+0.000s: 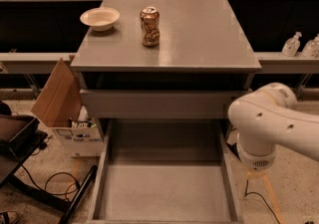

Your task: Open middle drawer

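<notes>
The grey cabinet [199,34] has three stacked drawers. The middle drawer [159,104] shows as a plain grey handleless front panel under a dark band below the top. Beneath it the bottom drawer [164,188] is pulled far out, a wide shallow empty box. My white arm [271,123] hangs at the right, beside the bottom drawer's right wall and level with the middle drawer's right end. The gripper is in view below the wrist, pointing down.
A cream bowl [100,18] and a copper-coloured can [149,26] stand on the cabinet top. An open cardboard box [65,113] sits on the floor at the left, with a black stand [20,143] and cables beside it. Sanitiser bottles [291,44] stand on a shelf at the right.
</notes>
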{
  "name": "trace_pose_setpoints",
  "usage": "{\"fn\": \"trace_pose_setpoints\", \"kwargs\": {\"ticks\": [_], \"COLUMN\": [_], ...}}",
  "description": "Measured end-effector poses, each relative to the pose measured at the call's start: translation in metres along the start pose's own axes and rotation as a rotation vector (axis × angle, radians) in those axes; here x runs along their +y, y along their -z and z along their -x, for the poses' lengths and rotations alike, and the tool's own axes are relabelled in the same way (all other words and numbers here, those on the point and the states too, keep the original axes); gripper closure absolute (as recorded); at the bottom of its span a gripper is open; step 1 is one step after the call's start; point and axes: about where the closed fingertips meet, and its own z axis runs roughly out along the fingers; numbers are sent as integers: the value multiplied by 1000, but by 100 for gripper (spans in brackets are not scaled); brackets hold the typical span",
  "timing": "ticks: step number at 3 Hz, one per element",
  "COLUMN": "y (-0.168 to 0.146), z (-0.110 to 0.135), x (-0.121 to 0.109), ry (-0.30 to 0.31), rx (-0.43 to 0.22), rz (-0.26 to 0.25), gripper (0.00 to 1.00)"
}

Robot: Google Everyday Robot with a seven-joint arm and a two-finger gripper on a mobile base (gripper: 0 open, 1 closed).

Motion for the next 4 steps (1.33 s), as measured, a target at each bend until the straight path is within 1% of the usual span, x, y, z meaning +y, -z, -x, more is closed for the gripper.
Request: {"fn": "trace_pose_setpoints", "kwargs": {"ticks": [1,2,3,4], "y": [95,180,232,258], "z": [-12,-35,-52,-69], "x": [5,22,38,39], "ry": [-56,-137,-215,-322], "rx": [6,-35,-71,-99], "rz": [-106,-233,-315,-348], "gripper": [100,100,100,82]}}
